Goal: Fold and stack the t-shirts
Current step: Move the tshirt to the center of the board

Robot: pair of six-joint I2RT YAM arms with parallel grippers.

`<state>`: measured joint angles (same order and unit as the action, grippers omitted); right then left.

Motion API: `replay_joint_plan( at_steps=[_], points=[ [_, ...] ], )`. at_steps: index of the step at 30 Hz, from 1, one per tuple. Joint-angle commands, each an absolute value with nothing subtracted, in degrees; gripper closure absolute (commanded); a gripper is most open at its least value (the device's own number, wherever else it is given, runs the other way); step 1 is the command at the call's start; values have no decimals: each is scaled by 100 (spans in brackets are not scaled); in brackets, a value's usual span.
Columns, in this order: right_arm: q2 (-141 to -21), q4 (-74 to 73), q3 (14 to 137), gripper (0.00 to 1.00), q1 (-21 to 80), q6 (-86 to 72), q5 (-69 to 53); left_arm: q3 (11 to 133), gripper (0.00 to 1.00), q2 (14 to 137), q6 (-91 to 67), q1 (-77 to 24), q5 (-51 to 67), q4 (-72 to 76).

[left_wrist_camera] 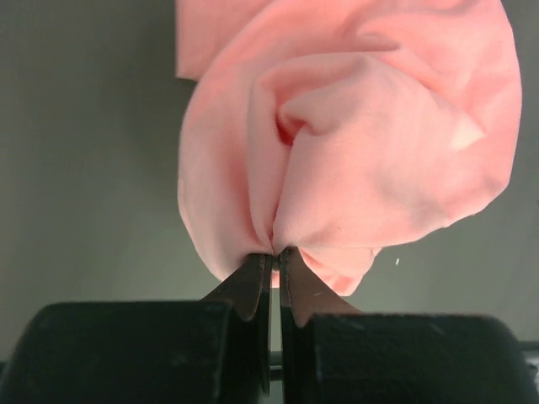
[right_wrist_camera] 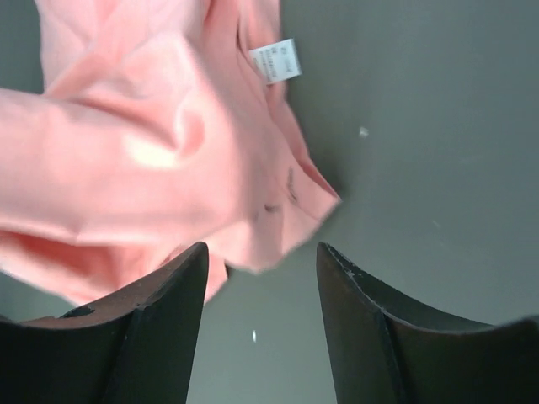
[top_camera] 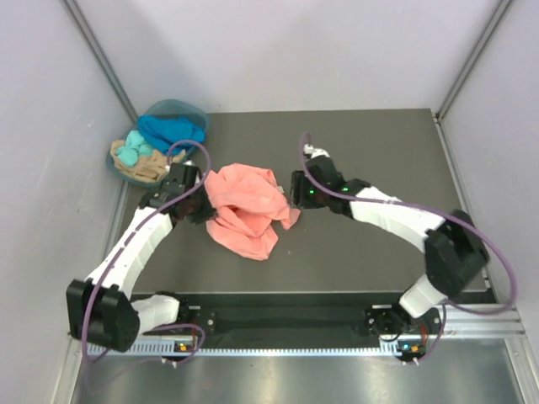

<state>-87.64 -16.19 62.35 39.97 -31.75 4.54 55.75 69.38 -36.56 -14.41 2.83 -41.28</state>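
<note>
A crumpled pink t-shirt [top_camera: 247, 206] lies in the middle of the dark table. My left gripper [top_camera: 202, 204] is at its left edge, shut on a bunch of the pink fabric [left_wrist_camera: 337, 151]; in the left wrist view the gripper [left_wrist_camera: 272, 257] pinches the cloth at its tips. My right gripper [top_camera: 295, 195] is at the shirt's right edge. In the right wrist view it [right_wrist_camera: 263, 261] is open, with a corner of the pink t-shirt [right_wrist_camera: 168, 160] and its white label [right_wrist_camera: 275, 61] just beyond the fingertips, not held.
A basket [top_camera: 173, 109] at the back left holds a blue t-shirt [top_camera: 174, 128], a teal one [top_camera: 132, 151] and a tan one [top_camera: 143, 168]. Grey walls stand on both sides. The bare dark table [top_camera: 379, 160] stretches to the right.
</note>
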Motion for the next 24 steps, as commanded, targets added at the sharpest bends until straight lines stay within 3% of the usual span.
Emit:
replay_joint_plan(
  at_steps=[1, 4, 6, 8, 11, 16, 21, 24],
  points=[
    [-9596, -1011, 7074, 44, 4166, -3164, 132, 5292, 100, 6347, -3788, -1249, -147, -4069],
    [-10247, -984, 7619, 45, 4166, -2989, 62, 5054, 99, 6162, -3911, -1204, -202, -4052],
    [-10650, -1080, 8048, 46, 4166, -2883, 44, 4931, 91, 6039, -4007, -1187, -36, -3956],
    [-10871, -1378, 8296, 47, 4210, -2857, 9, 4896, 72, 5837, -4034, -1178, -35, -3754],
    [-10899, -1801, 8420, 47, 4376, -2891, 61, 5192, 60, 5853, -3860, -1116, -158, -3823],
    [-10232, -2389, 7885, 41, 4561, -3944, 518, 5703, 59, 6354, -3709, -677, -88, -3946],
    [-9791, -2435, 7462, 37, 5035, -4790, 763, 5617, 51, 6600, -3761, -230, -210, -3369],
    [-9852, -2575, 7550, 37, 5545, -4851, 1167, 5493, 51, 6994, -4016, 331, 806, -3104]
  ],
)
